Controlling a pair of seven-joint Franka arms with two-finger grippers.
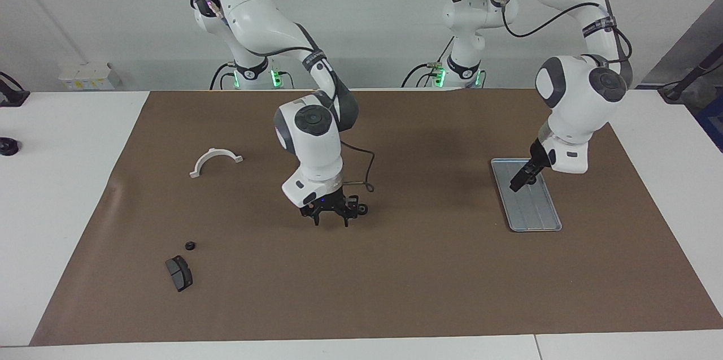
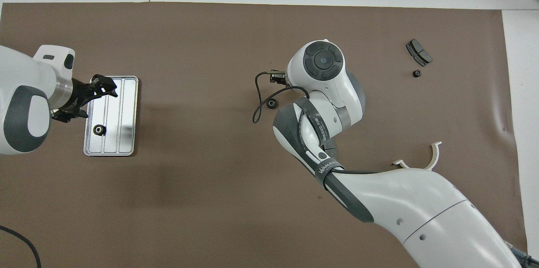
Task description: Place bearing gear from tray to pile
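The silver tray [image 1: 536, 210] lies on the brown mat toward the left arm's end. One black gear [image 2: 99, 129] lies in the tray [image 2: 126, 116], at its end nearer the robots; the left gripper hides it in the facing view. My left gripper [image 1: 517, 183] hangs over the tray and also shows in the overhead view [image 2: 110, 87]. My right gripper [image 1: 331, 220] is low over the middle of the mat, fingers spread and empty. A second gear [image 1: 361, 209] lies on the mat just beside it [image 2: 272, 103]. A third gear [image 1: 190, 245] lies toward the right arm's end [image 2: 416, 73].
A dark grey brake pad [image 1: 178, 273] lies beside the third gear, farther from the robots. A white half-ring [image 1: 214, 160] lies nearer the robots at the right arm's end. A loose cable loop [image 1: 370, 173] hangs from the right wrist.
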